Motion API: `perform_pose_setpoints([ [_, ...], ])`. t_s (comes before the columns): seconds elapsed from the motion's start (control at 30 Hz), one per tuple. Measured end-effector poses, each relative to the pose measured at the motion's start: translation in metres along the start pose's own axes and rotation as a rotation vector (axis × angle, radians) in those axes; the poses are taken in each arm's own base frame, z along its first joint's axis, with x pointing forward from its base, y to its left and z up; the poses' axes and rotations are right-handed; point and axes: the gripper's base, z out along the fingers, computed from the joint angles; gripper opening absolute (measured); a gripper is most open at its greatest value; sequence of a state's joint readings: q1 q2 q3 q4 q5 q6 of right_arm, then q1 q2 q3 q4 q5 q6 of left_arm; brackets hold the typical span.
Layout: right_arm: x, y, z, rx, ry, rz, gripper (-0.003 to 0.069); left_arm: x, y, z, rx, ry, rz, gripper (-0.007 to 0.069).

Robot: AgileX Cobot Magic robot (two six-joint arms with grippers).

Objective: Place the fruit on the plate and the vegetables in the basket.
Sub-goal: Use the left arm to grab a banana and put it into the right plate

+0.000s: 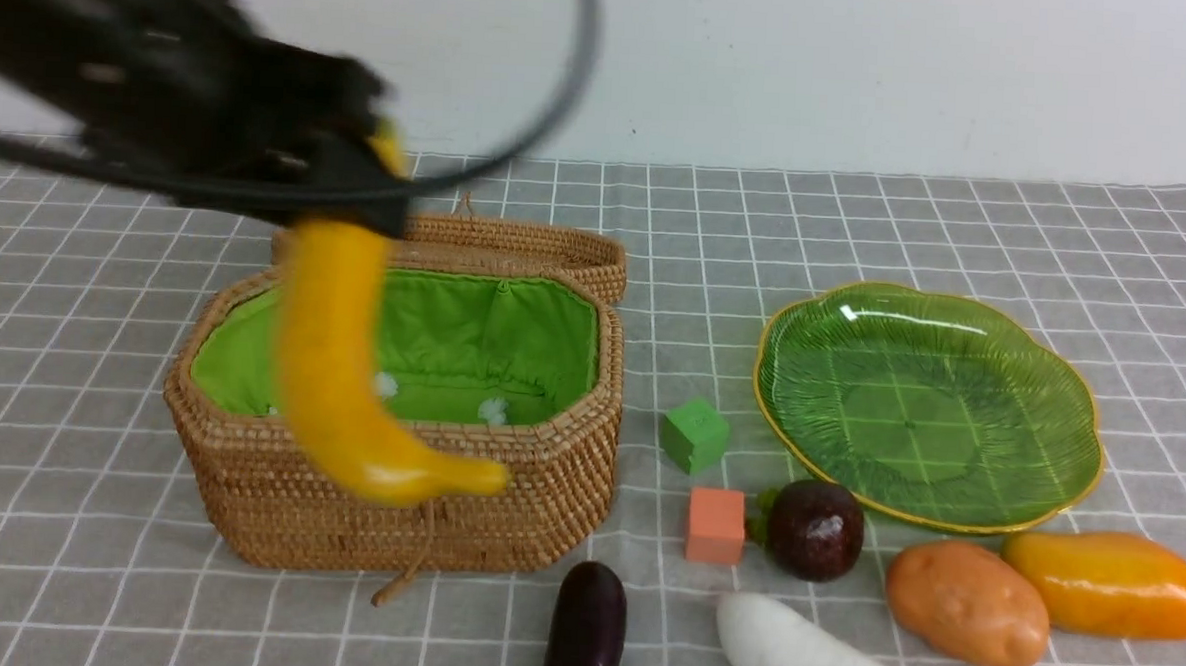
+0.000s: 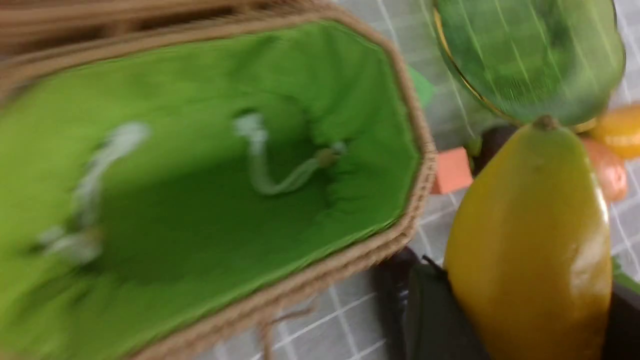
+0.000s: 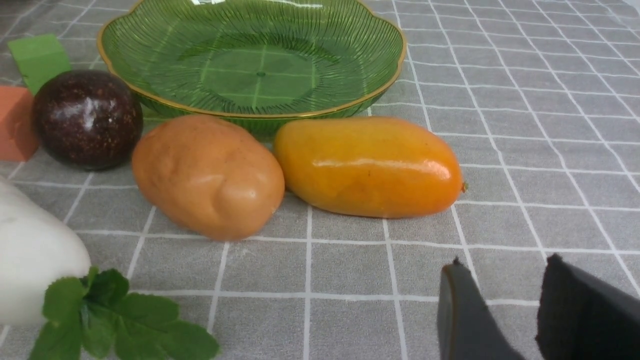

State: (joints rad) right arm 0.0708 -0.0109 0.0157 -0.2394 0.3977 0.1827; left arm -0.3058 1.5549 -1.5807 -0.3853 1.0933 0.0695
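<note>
- The left gripper (image 1: 365, 178), at ten o'clock in the front view, is a dark smear hiding the banana (image 1: 336, 362) top.
- The eggplant (image 1: 588, 623) at six o'clock and the radish (image 1: 799, 657) at five o'clock are cut by the lower edge.
- The basket (image 2: 415, 150) lining is blurred in the left wrist view.

The left arm (image 1: 163, 84) is showing as a bulky matte black body, blurred in the front view. A thin black cable (image 1: 506, 152) is looping off it in a wide arc. The right jaws are appearing as two dark grey wedge-shaped pads (image 3: 465, 315), each tapering to a small pointed tip.
</note>
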Motion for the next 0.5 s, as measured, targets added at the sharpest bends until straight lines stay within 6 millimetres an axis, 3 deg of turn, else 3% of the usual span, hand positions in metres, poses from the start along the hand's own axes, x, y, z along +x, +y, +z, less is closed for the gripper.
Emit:
perform_pose_setpoints([
  [0.1,0.000,0.000,0.000,0.000,0.000,0.000,0.0241,-0.026,-0.029,0.063,0.060,0.117,0.088,0.0302],
  [0.13,0.000,0.000,0.000,0.000,0.000,0.000,0.0241,-0.031,-0.032,0.063,0.067,0.105,0.100,0.0302],
  [0.17,0.000,0.000,0.000,0.000,0.000,0.000,0.0241,-0.042,-0.048,0.087,0.093,0.124,0.142,0.0302],
  [0.27,0.000,0.000,0.000,0.000,0.000,0.000,0.0241,-0.056,-0.082,0.129,0.146,0.122,0.195,0.0302],
  [0.4,0.000,0.000,0.000,0.000,0.000,0.000,0.0241,-0.053,-0.117,0.175,0.197,0.112,0.252,0.0302],
  [0.5,0.000,0.000,0.000,0.000,0.000,0.000,0.0241,-0.047,-0.134,0.197,0.213,0.071,0.291,0.0302],
])
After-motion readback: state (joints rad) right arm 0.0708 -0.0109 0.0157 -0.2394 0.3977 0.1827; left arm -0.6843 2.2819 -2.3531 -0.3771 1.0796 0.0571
